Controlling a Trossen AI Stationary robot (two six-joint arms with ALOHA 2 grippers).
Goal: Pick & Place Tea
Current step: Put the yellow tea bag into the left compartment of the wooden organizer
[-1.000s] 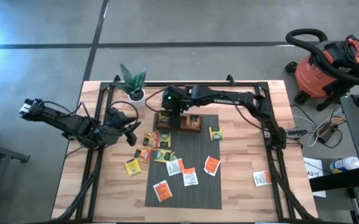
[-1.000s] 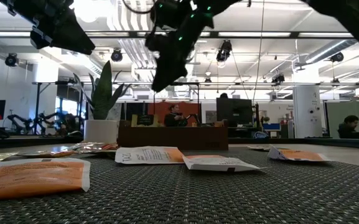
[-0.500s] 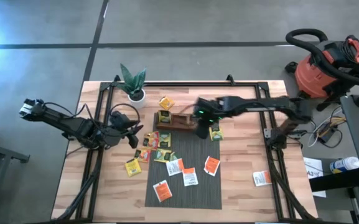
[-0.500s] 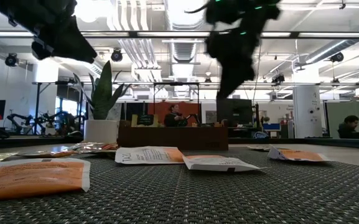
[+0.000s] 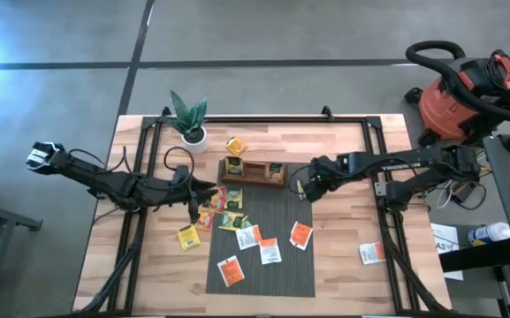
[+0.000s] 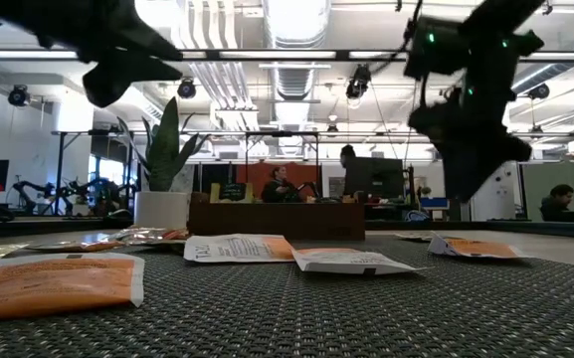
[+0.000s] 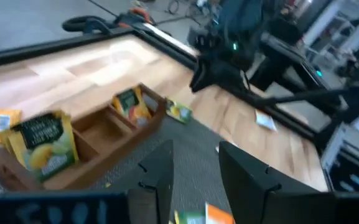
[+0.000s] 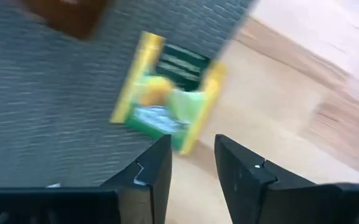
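Tea sachets lie flat on the grey mat (image 5: 283,276) and on the wood around it: a yellow and green cluster (image 5: 221,208) and orange-and-white ones (image 5: 270,252). Two sachets stand in the brown wooden tray (image 5: 255,173), one at its left end (image 7: 39,138) and one further right (image 7: 129,103). One yellow-green sachet (image 8: 167,93) lies at the mat's right edge, half on the wood. My right gripper (image 8: 191,146) hangs open just above it, pointing down. My left gripper (image 5: 203,189) is open, left of the tray, above the cluster.
A potted plant (image 5: 188,119) stands at the far left corner. Another yellow sachet (image 5: 235,146) lies beyond the tray, and an orange one (image 5: 372,253) lies alone at the near right. Black frame rails (image 5: 385,221) run along both table sides. A red vacuum (image 5: 467,97) stands off the table.
My right gripper has swung from over the tray's left end toward the table's right and near edge, sinking and rolling about, and now hangs over the yellow-green sachet at the mat's edge. My left gripper has crept toward the tray and tipped its fingers up, nearer level.
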